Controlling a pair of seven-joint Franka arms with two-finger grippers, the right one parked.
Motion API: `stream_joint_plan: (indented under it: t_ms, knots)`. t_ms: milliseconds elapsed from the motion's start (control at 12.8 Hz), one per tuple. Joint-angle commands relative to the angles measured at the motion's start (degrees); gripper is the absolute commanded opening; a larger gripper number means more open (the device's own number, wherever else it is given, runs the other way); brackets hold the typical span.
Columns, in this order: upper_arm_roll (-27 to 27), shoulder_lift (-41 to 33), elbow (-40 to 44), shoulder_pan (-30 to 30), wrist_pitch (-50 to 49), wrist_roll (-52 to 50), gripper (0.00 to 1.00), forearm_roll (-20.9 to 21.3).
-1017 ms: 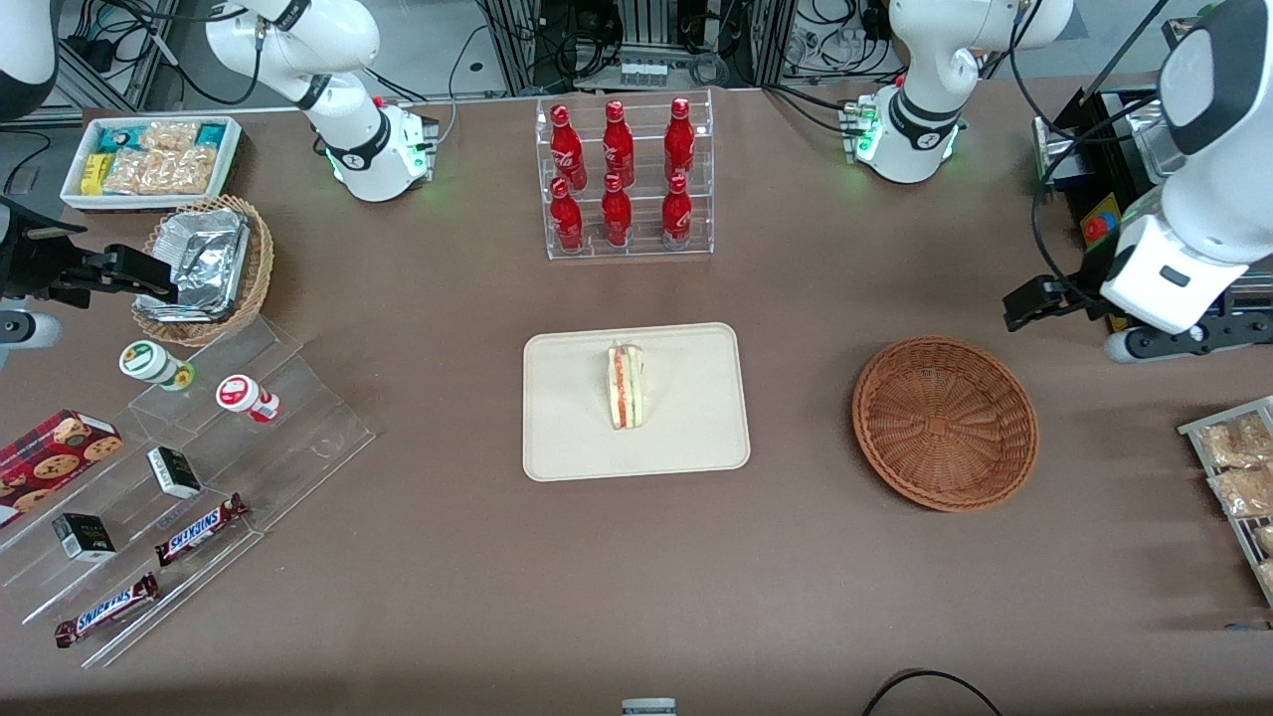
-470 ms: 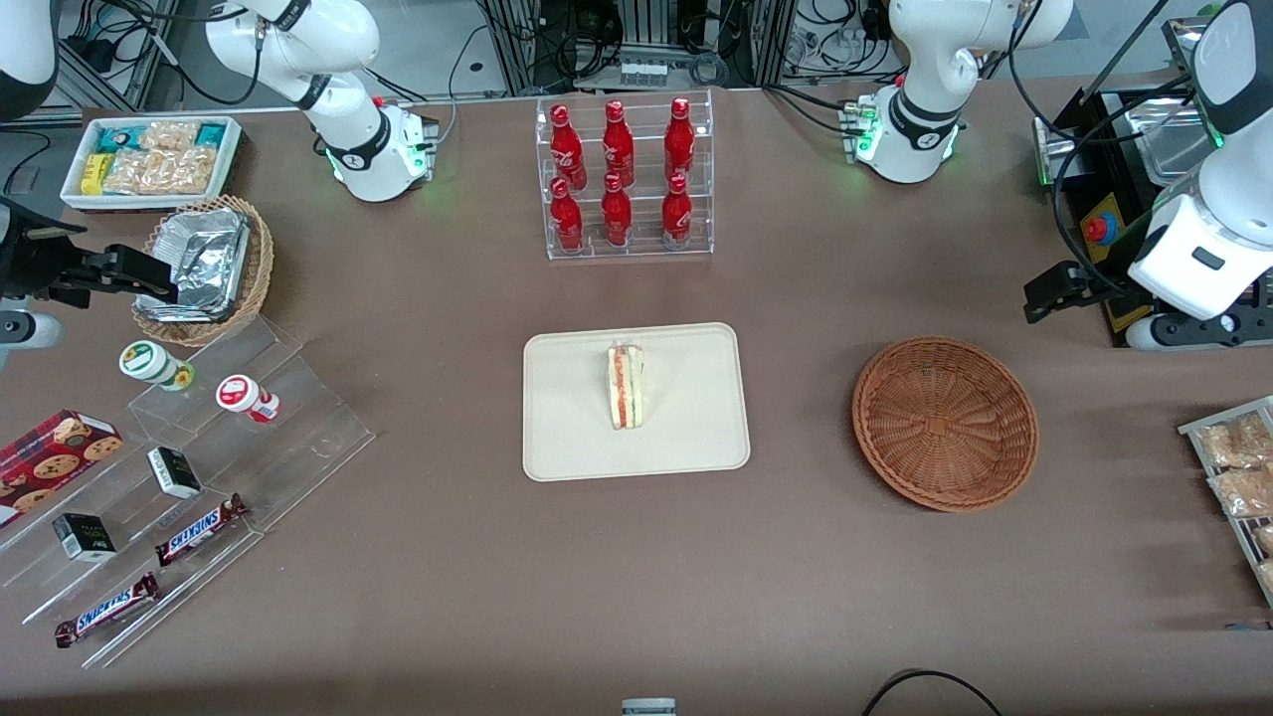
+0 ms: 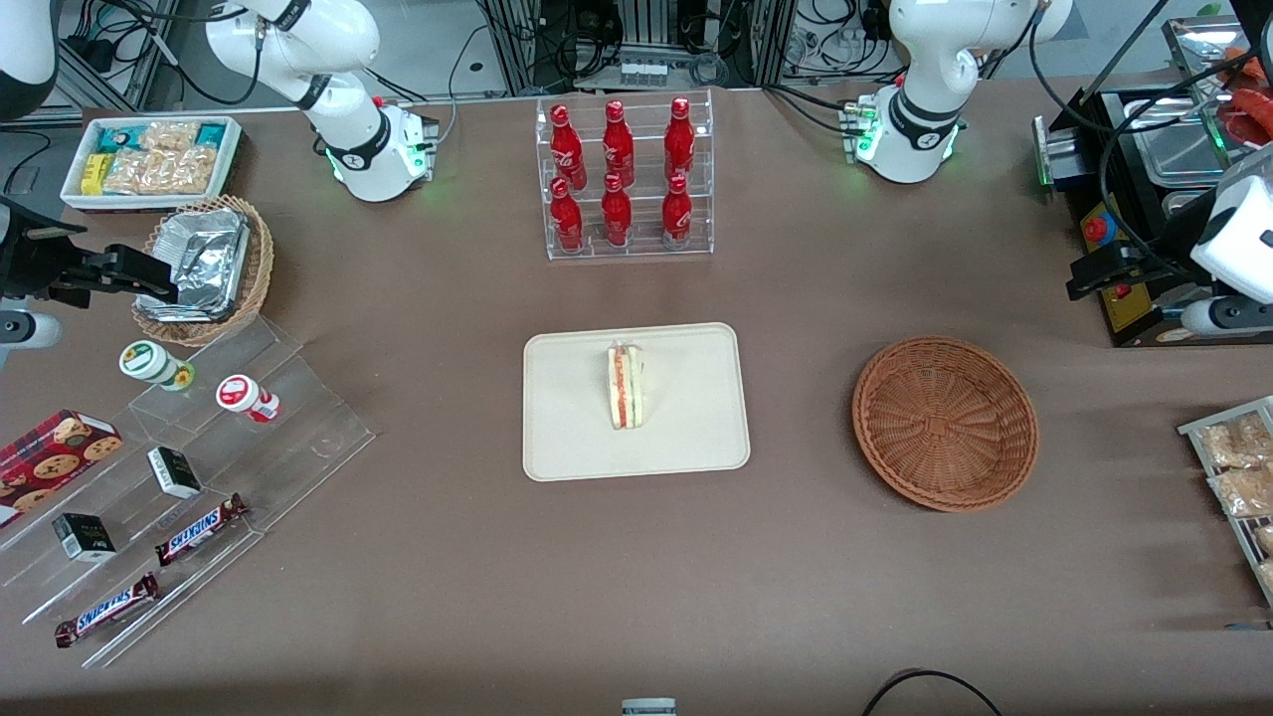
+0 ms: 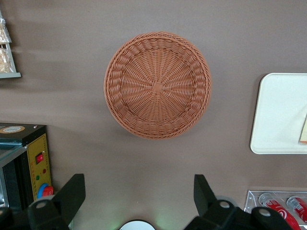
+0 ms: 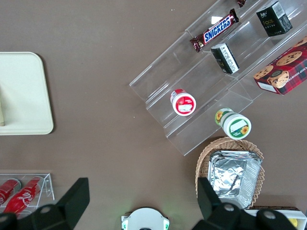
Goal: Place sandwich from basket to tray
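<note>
On the middle of the cream tray [image 3: 686, 438] sits the sandwich [image 3: 627, 386]. It is a small wedge in clear wrap, standing on its side, with red and green stripes showing along its edge. The tray lies flat at the middle of the brown surface [image 3: 448, 557].

Beside the tray, toward the working arm's end of the surface, is the round brown wicker basket [image 3: 945, 423]. Nothing is inside it. The basket and the tray are apart, with bare surface between them.

High up near the working arm's edge of the surface hangs the gripper [image 3: 1094, 270]. It is well away from the basket and the sandwich. Its jaws are spread wide and hold nothing. In the left wrist view the two dark fingers [image 4: 72, 194] stick out with a big gap between them, and the basket [image 4: 158, 85] shows far below. A corner of the tray [image 4: 276, 112] shows there too, with what looks like a sliver of the sandwich [image 4: 304, 132] at the edge.

Farther from the front camera than the tray stands a clear rack of red soda bottles [image 3: 622, 179]. Toward the parked arm's end are clear steps with Snickers bars [image 3: 199, 529] and a foil-lined wicker basket [image 3: 204, 268].
</note>
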Motion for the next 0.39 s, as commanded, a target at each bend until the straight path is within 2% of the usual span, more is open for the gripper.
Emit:
stream_joint_plan:
  t_ms: [0, 78, 313]
  knots:
    - [-2.05, -0.15, 0.94, 0.27, -0.76, 0.82, 1.00, 2.01]
    - [-3.46, -0.07, 0.85, 0.27, -0.84, 0.73, 1.00, 3.25]
    - [-4.18, -0.77, 0.67, 0.27, -1.63, 0.81, 1.00, 3.53]
